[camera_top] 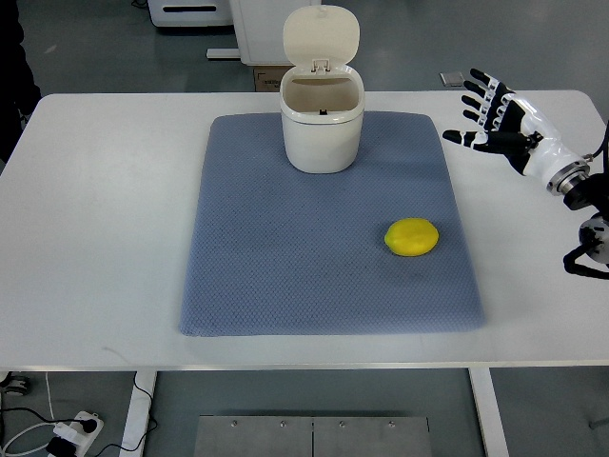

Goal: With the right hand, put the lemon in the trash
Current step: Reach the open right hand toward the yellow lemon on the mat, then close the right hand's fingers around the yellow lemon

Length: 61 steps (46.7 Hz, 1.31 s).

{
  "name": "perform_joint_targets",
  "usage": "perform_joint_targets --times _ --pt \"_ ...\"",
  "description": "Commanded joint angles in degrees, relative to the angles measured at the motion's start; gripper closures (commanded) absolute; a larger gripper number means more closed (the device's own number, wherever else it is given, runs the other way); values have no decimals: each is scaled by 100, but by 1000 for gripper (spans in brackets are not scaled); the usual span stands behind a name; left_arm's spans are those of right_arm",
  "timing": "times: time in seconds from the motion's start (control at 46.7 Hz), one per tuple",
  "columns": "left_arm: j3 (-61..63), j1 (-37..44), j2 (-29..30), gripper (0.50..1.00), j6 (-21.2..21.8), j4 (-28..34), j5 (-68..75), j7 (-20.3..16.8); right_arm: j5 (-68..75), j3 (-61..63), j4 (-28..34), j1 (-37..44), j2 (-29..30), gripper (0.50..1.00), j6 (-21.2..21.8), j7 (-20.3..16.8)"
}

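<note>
Right hand point(497, 116) fingers spread, empty, lemon point(412, 237) well apart, nearer the camera

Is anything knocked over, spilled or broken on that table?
Nothing stands out. The bin stands upright with its lid open, the lemon lies whole on the blue mat, and the right hand hovers open, apart from both.

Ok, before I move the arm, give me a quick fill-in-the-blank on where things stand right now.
1. The lemon lies on the blue ____.
2. The lid of the trash bin is ____.
3. The right hand has its fingers spread and holds ____.
4. The lemon sits closer to the mat's ____ edge as the camera sees it.

Missing words: mat; open; nothing; right
</note>
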Motion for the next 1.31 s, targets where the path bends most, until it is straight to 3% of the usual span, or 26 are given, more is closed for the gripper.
perform_joint_targets --times 0.0,0.3,0.921,1.285 --pt "0 -2 0 500 0 0 0 0 -165 -254 2 0 -94 513 131 192" --pt "0 -2 0 500 0 0 0 0 -649 -984 125 0 -234 513 175 799" --pt "0 -2 0 500 0 0 0 0 -1343 -1731 293 -9 -252 517 140 1458" --pt "0 7 0 500 0 0 0 0 -1572 -2048 284 -18 -243 532 -53 1654"
